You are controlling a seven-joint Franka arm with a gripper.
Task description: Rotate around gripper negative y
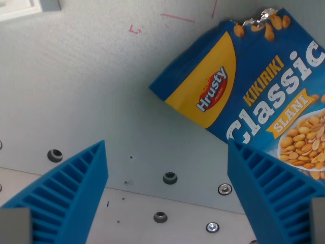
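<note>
My gripper hangs with its blue fingers spread apart and empty, the peanut bag lying ahead toward my right finger, and I judge the rotation hardly begun.

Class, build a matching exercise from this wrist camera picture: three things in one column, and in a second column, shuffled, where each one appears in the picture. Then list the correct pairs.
Things:
1. peanut bag
2. red pen marks
3. gripper

Places:
A. top centre, on the grey surface
B. fingers rising from both lower corners
C. upper right, lying tilted

Pairs: 1-C, 2-A, 3-B
</note>
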